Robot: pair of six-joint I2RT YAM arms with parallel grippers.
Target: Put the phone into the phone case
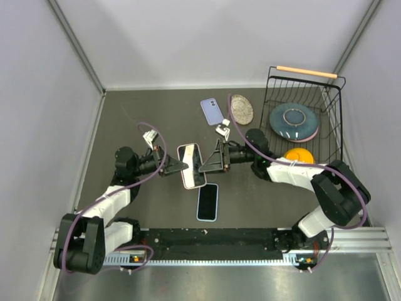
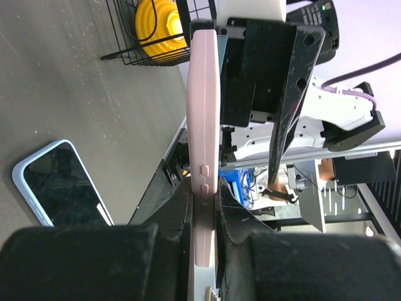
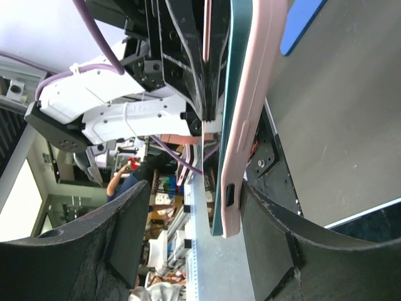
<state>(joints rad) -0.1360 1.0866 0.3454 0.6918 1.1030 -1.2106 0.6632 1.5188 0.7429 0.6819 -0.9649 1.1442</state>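
A pink phone case [image 1: 187,152] with a dark-screened phone [image 1: 195,171] lying in it is held up over the mat's middle between both arms. My left gripper [image 1: 173,166] is shut on the case's left long edge; in the left wrist view the case [image 2: 203,94] stands edge-on between the jaws of this gripper [image 2: 204,207]. My right gripper [image 1: 213,161] is open at the other long edge. In the right wrist view the case [image 3: 254,113] and the phone's teal edge [image 3: 224,157] sit between the spread jaws of the right gripper [image 3: 194,219], against the right finger [image 3: 269,232].
A second dark-screened phone in a light blue case [image 1: 207,202] lies flat near the front, also in the left wrist view [image 2: 59,185]. A blue phone case [image 1: 212,111] and a speckled dish [image 1: 241,108] lie at the back. A wire basket [image 1: 332,119] holds a blue plate [image 1: 292,121] and a yellow object [image 1: 298,155].
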